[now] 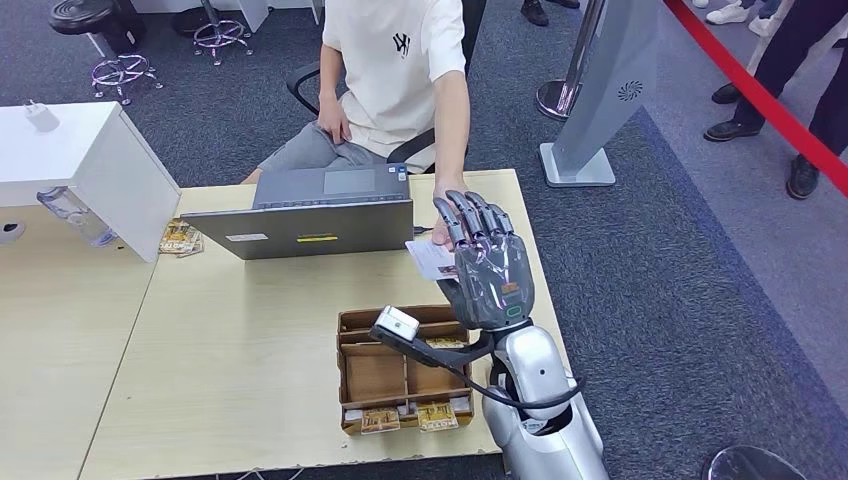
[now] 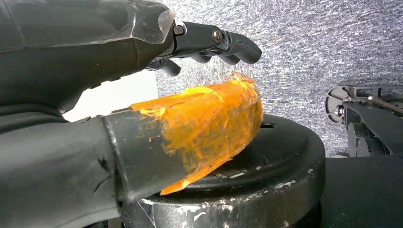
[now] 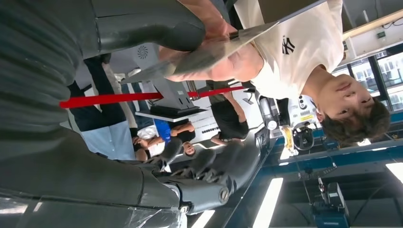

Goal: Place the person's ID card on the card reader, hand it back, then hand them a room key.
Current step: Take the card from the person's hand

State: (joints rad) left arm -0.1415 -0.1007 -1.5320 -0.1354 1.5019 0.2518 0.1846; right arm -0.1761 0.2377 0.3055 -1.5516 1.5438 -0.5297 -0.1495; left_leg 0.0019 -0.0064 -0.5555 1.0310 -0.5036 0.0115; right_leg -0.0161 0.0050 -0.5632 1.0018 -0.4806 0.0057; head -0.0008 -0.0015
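White ID card (image 1: 430, 258), half hidden, between right robot hand's open fingers and thumb; person's hand (image 1: 441, 212) holding it.

Head view. A light wooden table (image 1: 240, 340) carried the objects; a seam at about nine o'clock divided it from an adjoining tabletop (image 1: 50, 330) of the same finish. At twelve o'clock an open grey laptop (image 1: 310, 212) stood on the table, its screen back toward the camera. At five o'clock a brown cardboard tray (image 1: 400, 368) with compartments rested near the table's near edge. At eleven o'clock a small yellow packet (image 1: 180, 238) lay just beside a white box (image 1: 85, 165). Beside that box, at ten o'clock, lay a clear plastic bottle (image 1: 75, 215).
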